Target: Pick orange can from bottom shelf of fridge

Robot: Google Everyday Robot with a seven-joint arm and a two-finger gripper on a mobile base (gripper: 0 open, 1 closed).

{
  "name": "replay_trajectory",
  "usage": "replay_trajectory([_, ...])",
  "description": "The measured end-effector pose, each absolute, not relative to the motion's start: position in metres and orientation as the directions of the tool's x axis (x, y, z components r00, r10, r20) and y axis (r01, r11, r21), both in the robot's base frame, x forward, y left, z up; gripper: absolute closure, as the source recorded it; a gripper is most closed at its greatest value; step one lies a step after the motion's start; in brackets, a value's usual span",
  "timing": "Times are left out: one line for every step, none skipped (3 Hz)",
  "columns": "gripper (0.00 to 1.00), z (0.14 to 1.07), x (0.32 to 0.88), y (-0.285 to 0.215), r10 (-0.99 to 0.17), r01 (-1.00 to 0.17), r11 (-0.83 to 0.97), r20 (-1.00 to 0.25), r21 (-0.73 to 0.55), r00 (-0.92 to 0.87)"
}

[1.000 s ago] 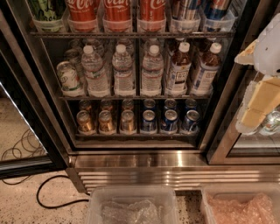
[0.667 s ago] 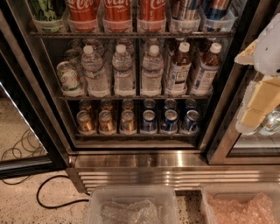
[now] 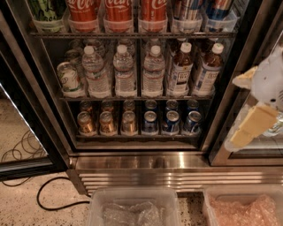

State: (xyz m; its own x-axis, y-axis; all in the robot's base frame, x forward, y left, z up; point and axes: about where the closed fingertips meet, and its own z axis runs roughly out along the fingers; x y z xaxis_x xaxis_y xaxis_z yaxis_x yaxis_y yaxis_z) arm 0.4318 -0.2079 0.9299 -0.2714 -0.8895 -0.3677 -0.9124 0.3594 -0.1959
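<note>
The fridge stands open in front of me, with a black frame and a ribbed steel base. On the bottom shelf several orange cans stand at the left in rows; the front ones are the left orange can, the middle one and the right one. Blue cans fill the right half. My gripper hangs at the right edge, in front of the fridge's right frame, right of the blue cans and slightly above shelf height. It is open and empty, with its cream fingers pointing left.
Water bottles and tea bottles stand on the middle rack, red cola cans on the top one. Two clear plastic bins sit low in front. A black cable lies on the floor at left, by the open door.
</note>
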Motion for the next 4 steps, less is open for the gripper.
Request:
replay_trajectory([0.0, 0.886, 0.429, -0.195, -0.828, -0.898, 0.414, -0.474, -0.152, -0.301])
replay_trajectory([0.0, 0.841, 0.43, -0.178, -0.796, -0.907, 0.41, -0.526, -0.102, -0.3])
replay_trajectory([0.0, 0.798, 0.428, -0.155, -0.795, -0.939, 0.341, -0.544, -0.036, -0.268])
replay_trajectory([0.0, 0.796, 0.428, -0.155, -0.795, -0.94, 0.339, -0.544, -0.033, -0.267])
